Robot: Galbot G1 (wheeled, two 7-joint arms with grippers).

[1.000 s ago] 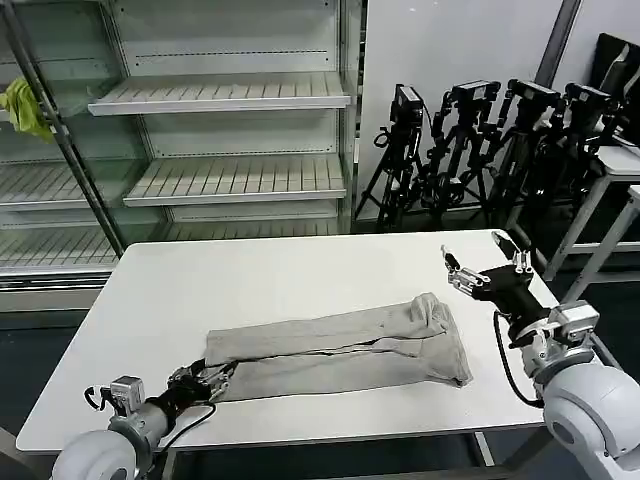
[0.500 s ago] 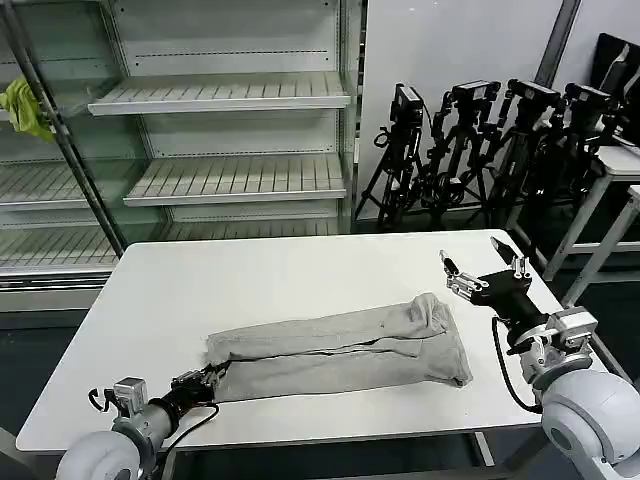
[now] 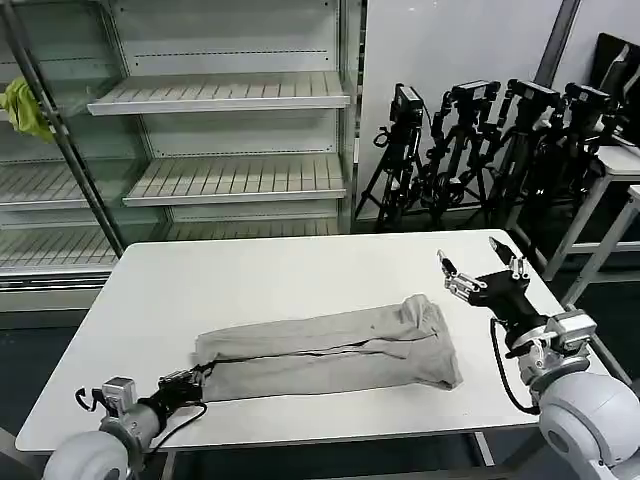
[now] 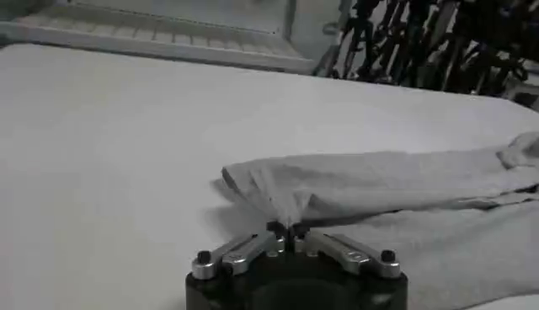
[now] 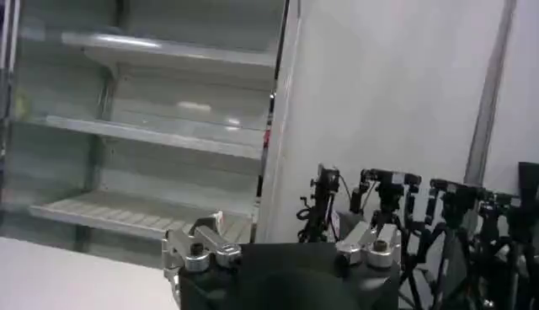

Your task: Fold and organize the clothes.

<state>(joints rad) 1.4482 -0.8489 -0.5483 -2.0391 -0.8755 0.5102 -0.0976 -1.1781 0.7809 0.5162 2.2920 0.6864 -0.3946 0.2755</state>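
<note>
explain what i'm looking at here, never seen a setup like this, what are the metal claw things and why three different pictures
This is a two-armed robot; the metal claws are its grippers, which serve as hands. One picture comes from a camera on its head, looking down at a white table. The other two come from cameras on each wrist, looking out past the claw.

On the table lies a pair of grey trousers, laid out in a long strip. The left gripper, at the table's near left corner, is pinched shut on the strip's end; the left wrist picture shows the cloth bunched at its closed tips. The right gripper hangs open above the table's right edge, holding nothing; its wrist camera faces the shelves behind.
</note>
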